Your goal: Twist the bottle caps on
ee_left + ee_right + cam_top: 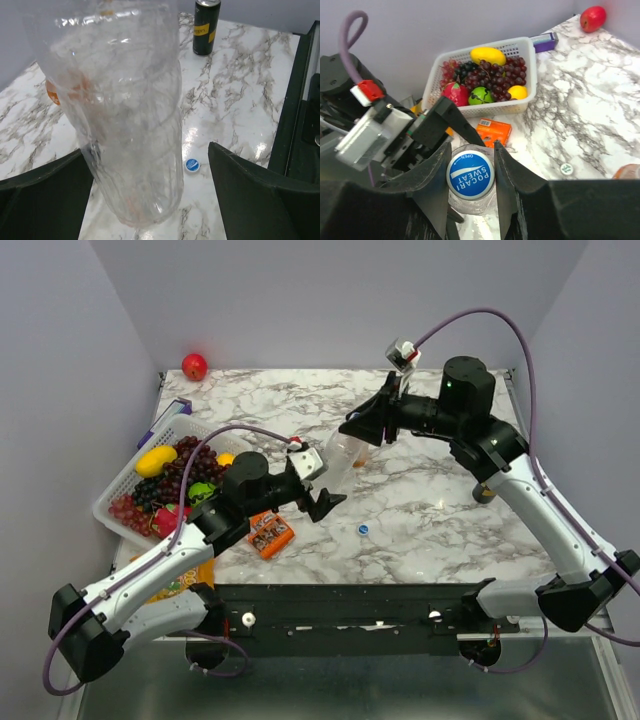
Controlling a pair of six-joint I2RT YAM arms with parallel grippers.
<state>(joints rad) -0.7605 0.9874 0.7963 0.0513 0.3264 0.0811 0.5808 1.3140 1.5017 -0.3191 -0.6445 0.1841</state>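
- While the right gripper (366, 430) is clamped on the blue cap (470, 175), seated on the neck of the clear bottle (343, 462), the bottle lies tilted between the arms over the middle of the counter (440, 520). That puts cap and thread in line for turning.
- The left gripper (320, 485) stands open, jaws wide on either side of the bottle's base. With nothing bracing the base, a twist would probably spin the whole bottle.
- A loose blue cap (363, 530) lies on the counter at 5 o'clock from the bottle, likely for another bottle.
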